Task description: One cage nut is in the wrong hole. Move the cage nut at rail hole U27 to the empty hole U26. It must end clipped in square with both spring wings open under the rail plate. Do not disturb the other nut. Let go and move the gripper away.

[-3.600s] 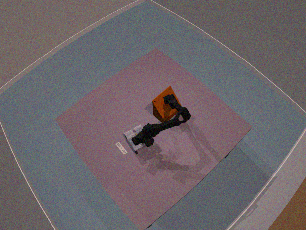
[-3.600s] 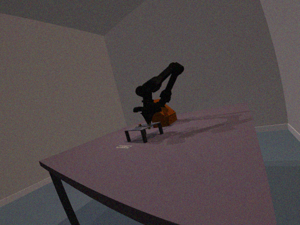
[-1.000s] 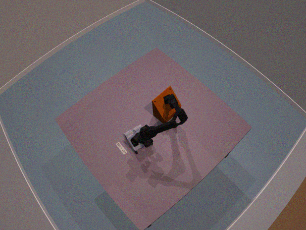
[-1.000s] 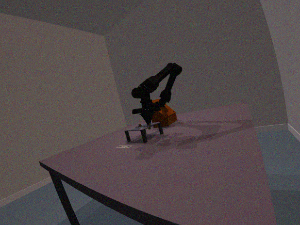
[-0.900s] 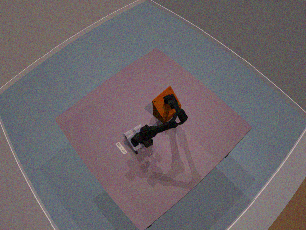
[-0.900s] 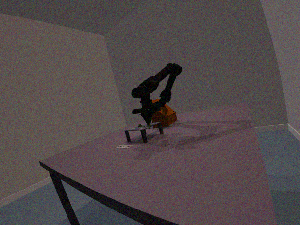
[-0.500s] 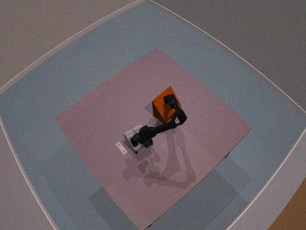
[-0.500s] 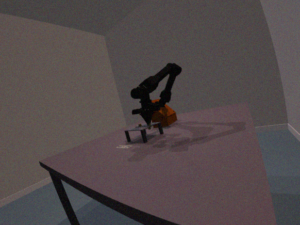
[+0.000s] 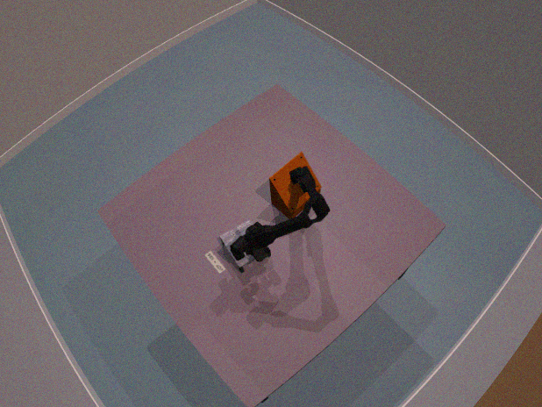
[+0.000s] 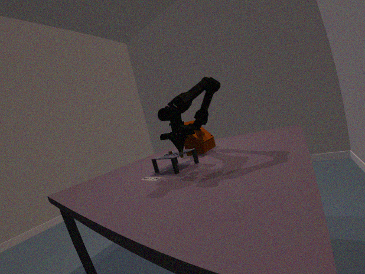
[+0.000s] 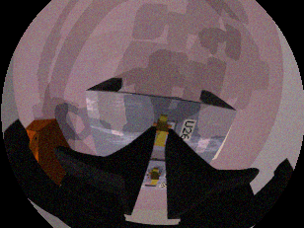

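The rail plate [image 9: 228, 237] [image 10: 162, 157] [image 11: 106, 128] is a pale metal plate on short dark legs. My gripper [image 10: 181, 152] [image 11: 163, 130] points down at it, its fingertips close together and shut on a yellow cage nut [image 11: 162, 121] beside the U26 label [image 11: 187, 129]. Whether this nut is seated square, and whether its wings are open under the plate, I cannot tell. The other yellow nut [image 10: 170, 152] [image 11: 155, 174] sits apart on the plate and shows between the fingers in the wrist view. In the top view the arm hides the fingertips and both nuts.
An orange block [image 9: 287, 177] [image 10: 208, 143] [image 11: 46, 142] stands at the arm's base, behind the rail plate. A small white printed card [image 9: 215, 261] [image 10: 151, 178] lies on the pink table [image 9: 175, 193] [image 10: 224, 212] beside the rail. The arm's shadow falls across the table.
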You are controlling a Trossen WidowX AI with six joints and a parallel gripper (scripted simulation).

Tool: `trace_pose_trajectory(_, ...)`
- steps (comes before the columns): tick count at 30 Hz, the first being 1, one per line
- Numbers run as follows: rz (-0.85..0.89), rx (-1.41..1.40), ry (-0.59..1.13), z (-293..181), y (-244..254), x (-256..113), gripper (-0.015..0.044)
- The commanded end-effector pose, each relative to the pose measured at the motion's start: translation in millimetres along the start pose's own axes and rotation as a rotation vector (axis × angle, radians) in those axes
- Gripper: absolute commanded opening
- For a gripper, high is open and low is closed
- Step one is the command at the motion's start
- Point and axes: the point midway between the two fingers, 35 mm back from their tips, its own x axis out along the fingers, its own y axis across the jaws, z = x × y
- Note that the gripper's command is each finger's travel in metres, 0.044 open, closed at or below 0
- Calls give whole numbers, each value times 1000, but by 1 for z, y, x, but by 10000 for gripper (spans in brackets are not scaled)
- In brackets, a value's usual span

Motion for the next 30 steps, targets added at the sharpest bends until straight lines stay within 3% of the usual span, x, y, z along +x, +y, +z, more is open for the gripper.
trace_pose_trajectory(1,5,-2,-4,0,-1,0,24)
trace_pose_trajectory(30,41,-4,-3,1,-2,0,24)
